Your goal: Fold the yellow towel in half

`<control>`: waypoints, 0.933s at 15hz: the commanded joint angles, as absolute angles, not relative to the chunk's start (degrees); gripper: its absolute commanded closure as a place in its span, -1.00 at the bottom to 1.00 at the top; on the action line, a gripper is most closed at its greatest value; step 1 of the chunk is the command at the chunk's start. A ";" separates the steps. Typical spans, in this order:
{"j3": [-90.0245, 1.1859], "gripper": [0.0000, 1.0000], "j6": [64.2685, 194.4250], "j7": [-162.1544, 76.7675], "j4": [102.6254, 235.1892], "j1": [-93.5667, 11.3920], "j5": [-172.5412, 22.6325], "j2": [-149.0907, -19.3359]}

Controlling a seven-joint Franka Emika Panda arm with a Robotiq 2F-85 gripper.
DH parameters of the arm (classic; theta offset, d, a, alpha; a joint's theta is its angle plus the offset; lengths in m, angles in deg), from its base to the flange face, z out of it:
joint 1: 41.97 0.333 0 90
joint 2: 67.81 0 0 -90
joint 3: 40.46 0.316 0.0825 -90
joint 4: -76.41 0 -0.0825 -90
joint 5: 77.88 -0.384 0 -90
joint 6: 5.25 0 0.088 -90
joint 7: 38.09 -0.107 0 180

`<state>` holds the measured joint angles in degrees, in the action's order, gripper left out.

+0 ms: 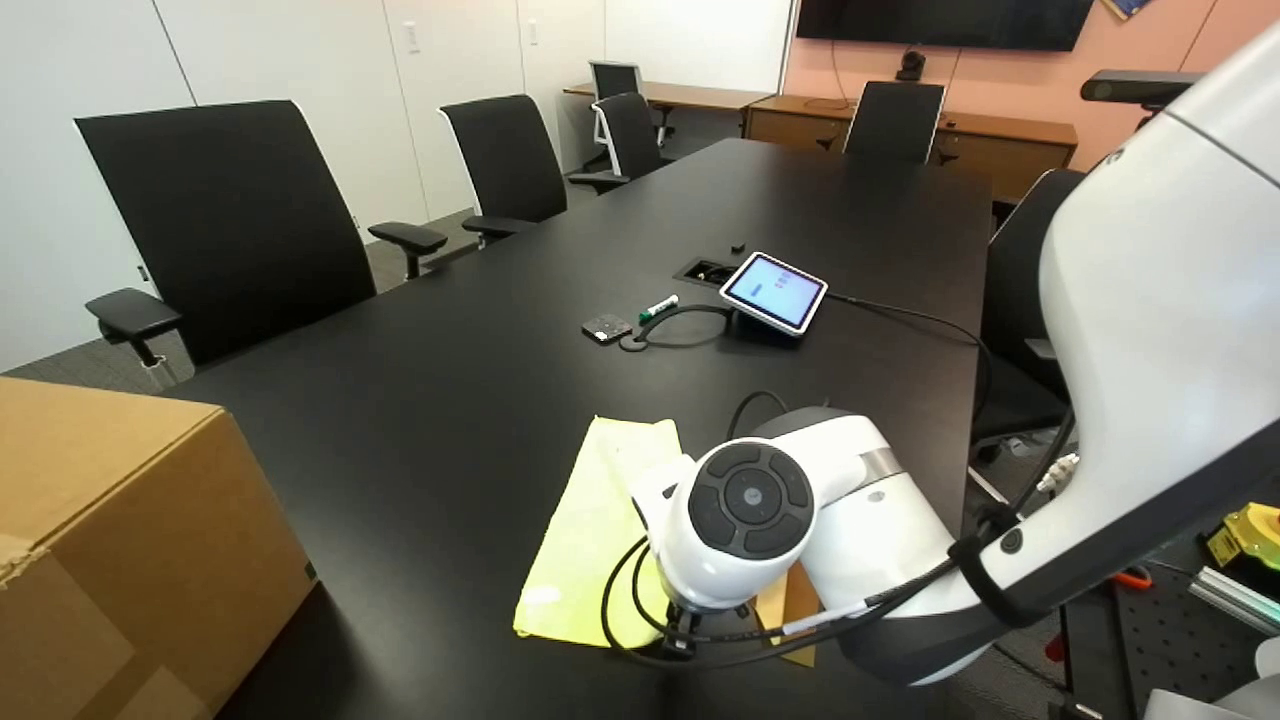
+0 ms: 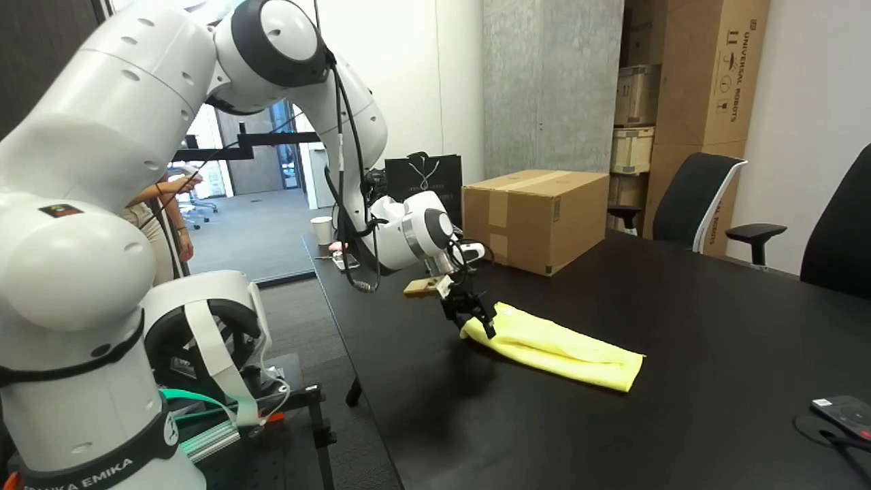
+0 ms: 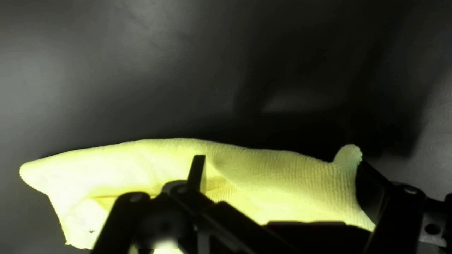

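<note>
In an exterior view, we see the end effector (image 2: 477,328) spread, the yellow towel (image 2: 563,350) extending toward four o'clock.

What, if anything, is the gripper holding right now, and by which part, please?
Nothing is held: the gripper is open, its jaws wide apart, with the yellow towel not pinched between them. Whether either jaw touches it, I cannot tell.

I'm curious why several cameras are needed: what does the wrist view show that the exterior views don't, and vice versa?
Only the wrist view: the ribbed texture of the yellow towel, close up.
Only the exterior views: the cardboard box, black chairs and the white arm.
Shared: the towel itself, the dark tabletop and at least part of the gripper.
</note>
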<state>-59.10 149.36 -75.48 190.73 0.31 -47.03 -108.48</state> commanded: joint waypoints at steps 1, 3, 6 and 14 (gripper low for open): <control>-60.61 -1.00 149.18 -77.46 189.39 1.37 -45.43 -109.09; -60.60 -1.00 148.81 -77.38 189.63 1.47 -45.46 -108.78; -60.31 -1.00 148.25 -77.25 190.38 1.86 -45.55 -107.96; -60.56 -1.00 147.08 -78.18 190.87 4.98 -44.61 -107.09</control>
